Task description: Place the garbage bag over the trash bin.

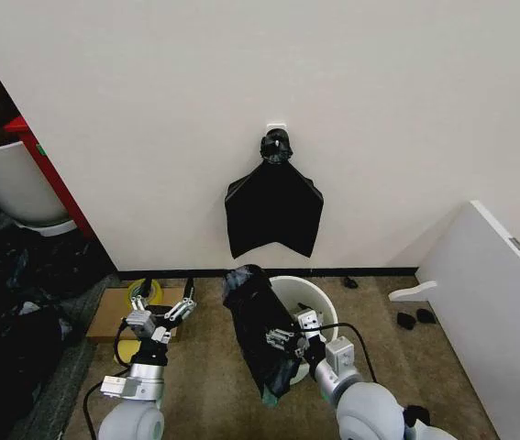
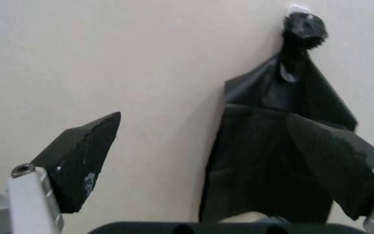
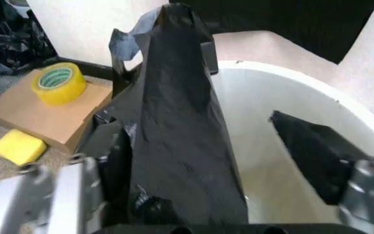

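The cream-white trash bin stands on the floor by the wall. The crinkled black garbage bag hangs over the bin's left rim and down its outside. My right gripper is at that rim, open. In the right wrist view the garbage bag rises in a peak against one finger, while the other finger hangs over the trash bin's hollow inside. My left gripper hovers open and empty to the left of the bin, and in the left wrist view the left gripper faces the wall.
A flat black bundle with a knotted top hangs on the wall above the bin. A yellow tape roll sits on a cardboard box at the left, with a yellow sponge beside it. A white board leans at the right. Black bags lie at far left.
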{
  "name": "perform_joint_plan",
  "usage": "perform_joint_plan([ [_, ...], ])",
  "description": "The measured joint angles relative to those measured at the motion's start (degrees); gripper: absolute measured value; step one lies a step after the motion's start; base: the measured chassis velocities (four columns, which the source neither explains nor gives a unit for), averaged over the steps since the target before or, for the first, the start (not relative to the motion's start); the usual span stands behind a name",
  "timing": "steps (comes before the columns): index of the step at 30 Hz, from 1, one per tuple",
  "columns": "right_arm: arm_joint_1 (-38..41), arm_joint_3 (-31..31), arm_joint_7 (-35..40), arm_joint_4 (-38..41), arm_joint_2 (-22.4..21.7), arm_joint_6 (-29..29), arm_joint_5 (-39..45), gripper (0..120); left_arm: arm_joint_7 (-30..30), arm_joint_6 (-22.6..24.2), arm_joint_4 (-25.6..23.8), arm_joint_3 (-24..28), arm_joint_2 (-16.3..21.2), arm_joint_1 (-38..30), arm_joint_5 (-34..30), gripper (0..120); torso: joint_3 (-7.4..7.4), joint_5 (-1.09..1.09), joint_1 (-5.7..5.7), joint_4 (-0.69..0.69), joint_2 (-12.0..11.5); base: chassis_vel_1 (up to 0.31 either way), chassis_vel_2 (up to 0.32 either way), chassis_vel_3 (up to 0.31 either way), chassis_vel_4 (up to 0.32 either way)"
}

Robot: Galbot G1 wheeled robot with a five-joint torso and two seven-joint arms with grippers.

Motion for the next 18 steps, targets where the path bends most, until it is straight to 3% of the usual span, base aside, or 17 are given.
perform_joint_plan([
  [13,-0.6,1.0,0.4,0.1,0.4,0.1,3.2,30,0.3,1.0,-0.3,3.6,3.6,-0.3,2.7,100,0.0,0.0,0.0,0.0,0.0,0.0,0.0,0.0,0.0],
  [17,-1.3,1.9,1.1,-0.2,0.8,1.2,3.1,10,-0.1,1.9,-1.1,5.5,4.4,0.2,1.5,100,0.0,0.0,0.0,0.0,0.0,0.0,0.0,0.0,0.0],
  [18,-1.3,1.9,1.1,-0.2,0.8,1.2,3.1,10,-0.1,1.9,-1.1,5.5,4.4,0.2,1.5,100,0.0,0.0,0.0,0.0,0.0,0.0,0.0,0.0,0.0],
])
